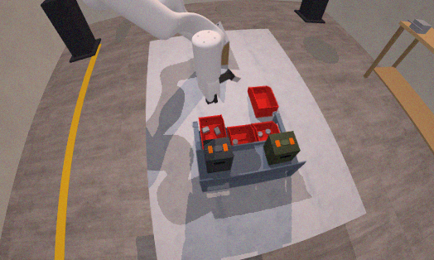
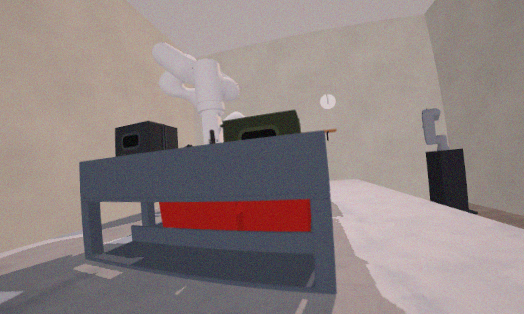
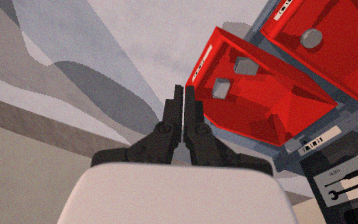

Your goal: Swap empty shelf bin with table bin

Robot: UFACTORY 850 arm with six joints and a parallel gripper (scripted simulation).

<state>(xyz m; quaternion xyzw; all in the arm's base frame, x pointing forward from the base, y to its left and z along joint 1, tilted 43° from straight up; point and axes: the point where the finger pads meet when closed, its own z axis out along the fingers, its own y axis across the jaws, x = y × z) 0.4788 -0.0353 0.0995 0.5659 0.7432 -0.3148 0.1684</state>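
Observation:
A grey shelf [image 1: 251, 174] [image 2: 208, 170] [image 3: 352, 117] stands on the table and holds three red open bins. The left bin [image 1: 212, 125] [image 3: 252, 97] holds two grey blocks. It juts farther out at the front than its neighbours and sits askew to them. The middle bin [image 1: 241, 134] [image 3: 340, 47] and the right bin [image 1: 265, 129] hold round grey parts. An empty red bin [image 1: 262, 100] stands upright on the table, just in front of the shelf's right end. My gripper [image 1: 209, 100] [image 3: 184, 98] is shut on nothing and hangs over the table, just in front of the left bin's front edge.
A black toolbox [image 1: 219, 155] [image 2: 145, 137] [image 3: 345, 182] and a green toolbox [image 1: 282, 146] [image 2: 261, 126] stand on the shelf's upper board. From behind the shelf, only the bins' red backs [image 2: 233, 215] show. Black posts [image 1: 70, 29] and a wooden rack [image 1: 412, 103] stand off the table.

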